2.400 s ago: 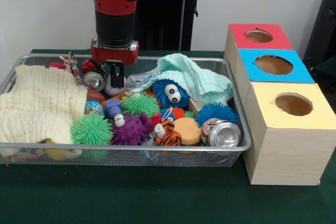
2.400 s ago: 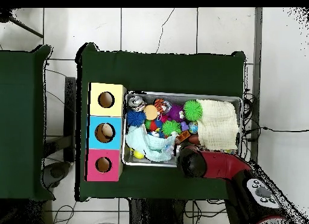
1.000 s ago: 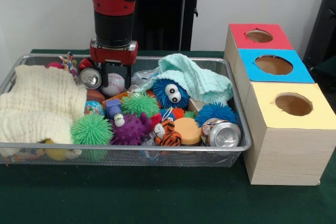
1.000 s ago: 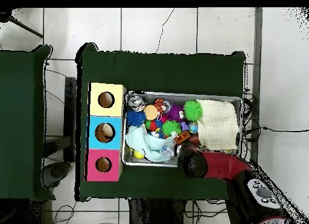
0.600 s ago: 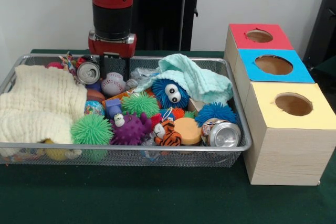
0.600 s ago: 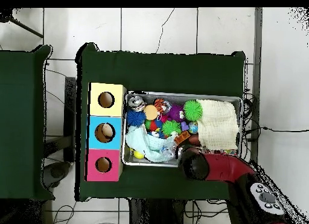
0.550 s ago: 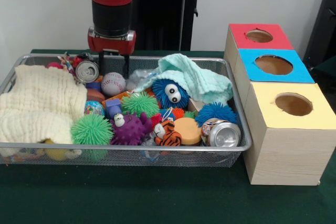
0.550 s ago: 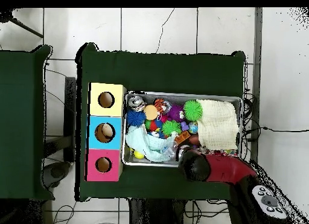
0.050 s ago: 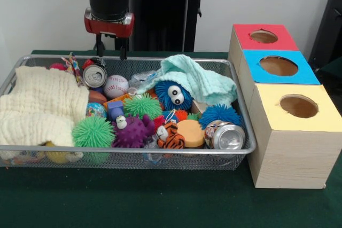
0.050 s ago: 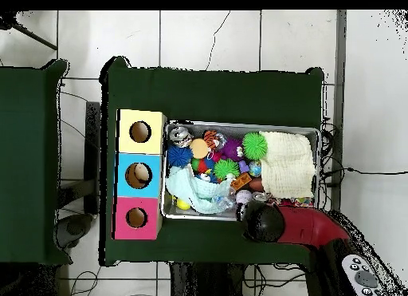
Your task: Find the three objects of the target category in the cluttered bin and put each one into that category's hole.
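Now your gripper (image 9: 110, 45) hangs above the bin's (image 9: 176, 155) far rim with fingers (image 9: 99, 45) spread and nothing between them. Just below it a can (image 9: 94, 76) lies end-on at the bin's far side, beside a baseball (image 9: 116, 86) and touching the cream cloth (image 9: 40, 105). You have a second can (image 9: 225, 135) at the near right corner, next to the orange disc (image 9: 191, 132). Right of the bin stand the red (image 9: 264, 36), blue (image 9: 278, 66) and yellow (image 9: 298, 106) holes.
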Robot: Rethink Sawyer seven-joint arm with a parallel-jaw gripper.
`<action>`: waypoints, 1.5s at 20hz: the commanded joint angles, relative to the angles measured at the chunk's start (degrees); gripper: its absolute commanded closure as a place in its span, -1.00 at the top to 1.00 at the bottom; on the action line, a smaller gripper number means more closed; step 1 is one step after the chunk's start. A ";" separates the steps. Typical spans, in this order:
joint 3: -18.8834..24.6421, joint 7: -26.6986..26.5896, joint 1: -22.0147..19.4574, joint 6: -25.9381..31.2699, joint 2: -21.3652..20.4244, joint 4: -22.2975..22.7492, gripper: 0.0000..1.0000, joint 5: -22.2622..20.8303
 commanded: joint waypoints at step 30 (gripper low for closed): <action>5.20 2.66 -1.56 -5.89 6.00 4.61 1.00 -1.99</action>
